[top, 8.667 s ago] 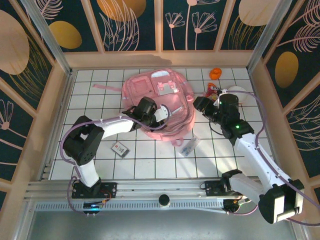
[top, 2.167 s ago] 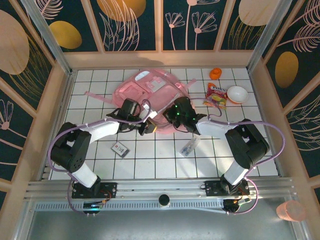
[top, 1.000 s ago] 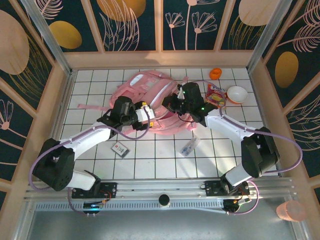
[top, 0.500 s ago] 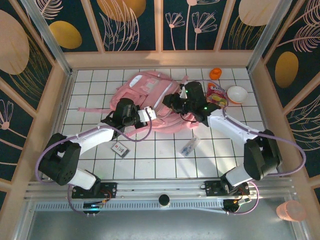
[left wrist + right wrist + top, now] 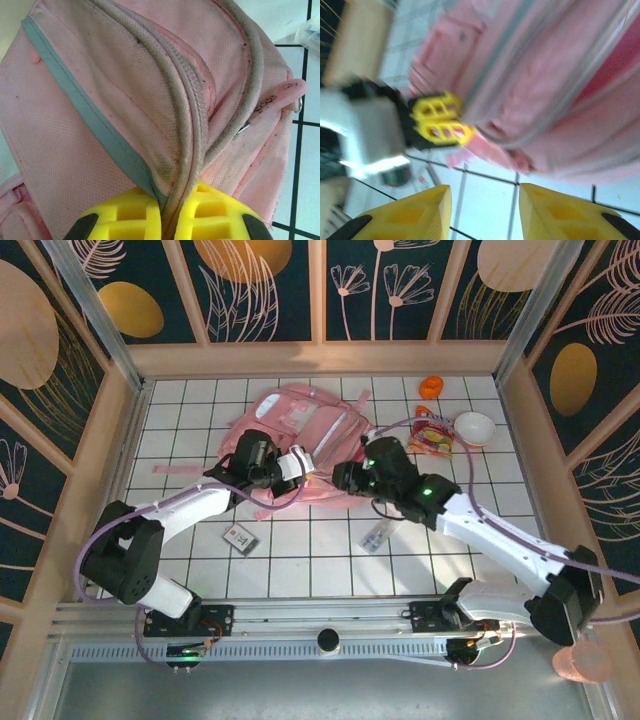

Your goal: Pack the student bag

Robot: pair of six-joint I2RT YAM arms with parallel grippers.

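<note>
Student bag [image 5: 300, 425] lies on the far middle of the white tiled tabletop [image 5: 300, 565], pink and front side up. It looks much the same as a second ago. The left pincer [image 5: 305, 458], whose fingers stood apart a second ago, is now clamped tight on the bag's near edge. In the left wrist view its yellow fingers [image 5: 125, 220] pinch a corded seam of the pink fabric [image 5: 100, 100] beside a zip. The right pincer [image 5: 348, 478] was at the bag's far right corner half a second ago and now sits nearer, just off the bag's near right edge. In the right wrist view its fingers [image 5: 405, 215] stand partly spread over bare tile with nothing between them, the bag [image 5: 545, 75] just beyond. The left pincer [image 5: 440, 122] is gripping the bag's edge there too. What is inside the bag cannot be made out. To the right lie a snack packet [image 5: 430, 432], a white bowl [image 5: 474, 428] and a small orange object [image 5: 430, 387]. A light card [image 5: 241, 538] and a clear packet [image 5: 377, 533] lie nearer.
</note>
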